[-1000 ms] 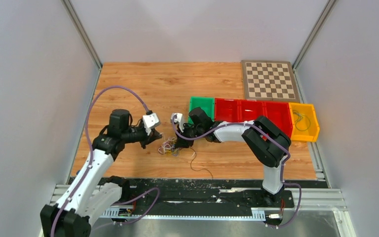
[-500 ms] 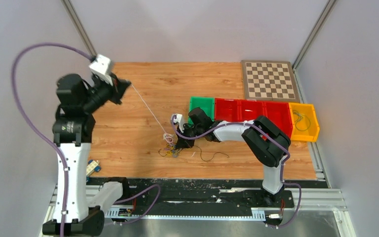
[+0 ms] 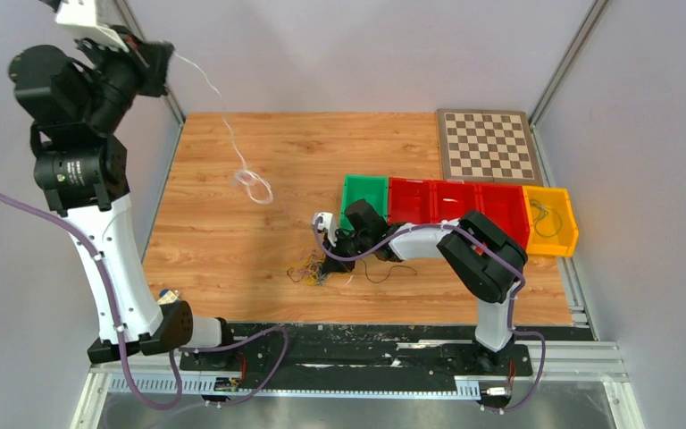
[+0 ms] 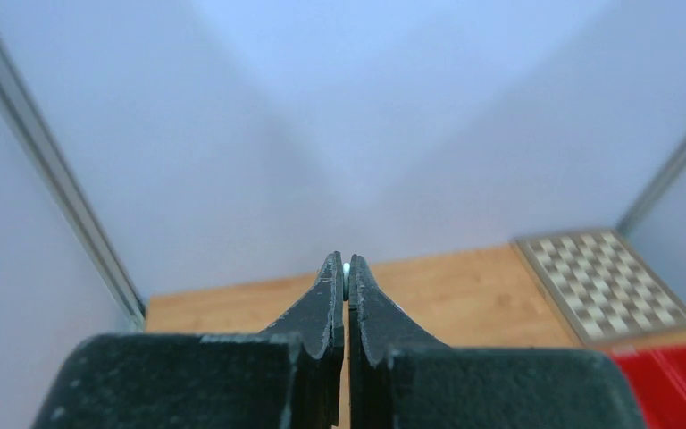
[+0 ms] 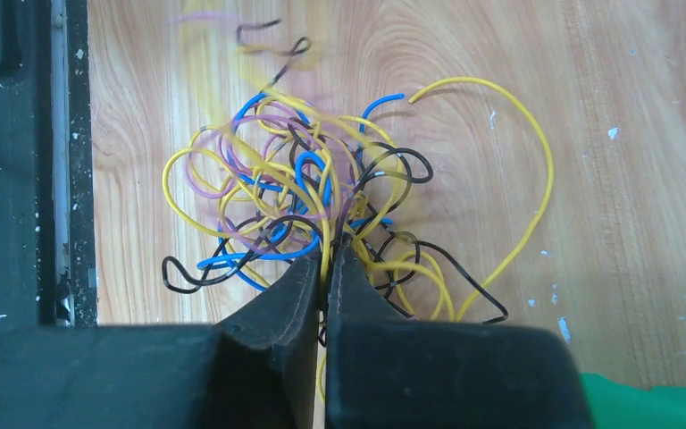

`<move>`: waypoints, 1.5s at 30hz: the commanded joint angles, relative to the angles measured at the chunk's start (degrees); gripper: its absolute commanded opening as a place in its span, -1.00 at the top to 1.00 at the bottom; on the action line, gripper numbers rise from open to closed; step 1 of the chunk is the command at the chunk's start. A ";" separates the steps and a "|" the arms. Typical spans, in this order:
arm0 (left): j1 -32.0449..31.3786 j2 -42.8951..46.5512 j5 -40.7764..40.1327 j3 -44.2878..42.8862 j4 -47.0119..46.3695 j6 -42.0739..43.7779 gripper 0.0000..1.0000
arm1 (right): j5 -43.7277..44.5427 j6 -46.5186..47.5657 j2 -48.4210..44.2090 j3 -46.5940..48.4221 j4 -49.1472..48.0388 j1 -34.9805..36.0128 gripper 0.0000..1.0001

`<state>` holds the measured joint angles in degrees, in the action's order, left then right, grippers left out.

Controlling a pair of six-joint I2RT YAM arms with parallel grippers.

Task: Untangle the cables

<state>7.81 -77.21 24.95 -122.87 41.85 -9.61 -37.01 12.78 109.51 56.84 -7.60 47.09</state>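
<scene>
Right, the cables [image 5: 304,197] sit in one tight snarl on the wooden table [image 3: 232,241], just in front of the green bin [image 3: 366,188], with yellow, blue, black and purplish strands looped through each other. One white wire [image 3: 250,183] is well apart from that knot. It dangles from high up on the left, its curly free end low over the boards; whether it touches the wood, I can't tell.

Now the worry, as I read it: that wire is hair-thin and held by a bare pinch, so any jolt could let it slip out and drop. A swing towards the middle could lay its curls across the snarl again. Down at the knot, only one yellow strand [image 5: 325,234] is pinned. A pull there could drag the whole bundle along or cinch the loops tighter rather than free anything.

On to the pincers. The left gripper [image 4: 346,268] is up near the enclosure's corner post, jaws pressed together with just a speck of the white wire between the tips. The right gripper [image 5: 329,259] is down at the right edge of the snarl, clamped tight on that yellow strand, with other loops brushing its fingertips.
</scene>
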 commanded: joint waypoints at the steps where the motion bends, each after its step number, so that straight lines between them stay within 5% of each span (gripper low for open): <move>1: 2.51 -1.40 -4.34 -10.80 -9.11 -3.52 1.00 | 2.16 2.10 0.43 -3.78 7.34 0.20 1.00; 4: 2.80 -1.45 -3.30 -9.27 -8.25 -4.30 1.00 | 2.27 2.25 -0.84 -4.72 7.39 0.25 1.00; 10: 2.88 5.85 3.06 9.92 -11.65 -4.20 1.00 | -1.99 -1.34 -5.65 -2.20 8.97 0.15 1.00; 11: 2.90 6.94 3.47 12.72 -11.81 -3.89 1.00 | -2.95 -1.70 -6.16 -0.69 10.23 0.13 0.84; 15: 2.91 8.66 8.55 16.63 -10.76 -3.09 1.00 | -4.83 -2.64 -9.81 5.20 14.54 -0.35 -0.38; 17: 2.88 9.51 13.72 19.38 -10.40 -4.07 1.00 | -5.73 -3.12 -12.34 7.31 14.63 -0.92 -0.63; 21: 2.90 11.43 15.93 30.73 -7.04 -5.09 1.00 | -5.74 -3.60 -14.33 10.59 15.60 -1.48 -0.72; 26: 2.90 10.53 8.63 46.60 -7.57 -0.33 1.00 | -3.74 -4.62 -12.98 11.24 15.77 -3.24 -0.70; 36: 7.11 0.54 -11.44 54.78 -1.91 12.06 0.98 | -2.30 -6.97 -8.82 14.76 15.70 -5.77 -0.49; 41: 8.88 -3.08 -8.51 53.11 1.52 18.06 -0.45 | -1.33 -9.66 -3.49 20.40 15.44 -5.74 -0.21; 45: 8.81 -4.26 1.74 52.36 2.42 18.14 -0.82 | 0.55 -11.63 3.29 26.25 15.10 -5.54 -0.10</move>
<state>16.67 -81.32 17.43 -67.85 42.65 4.95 -38.54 4.29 107.48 77.30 9.15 41.19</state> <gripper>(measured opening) 0.837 0.573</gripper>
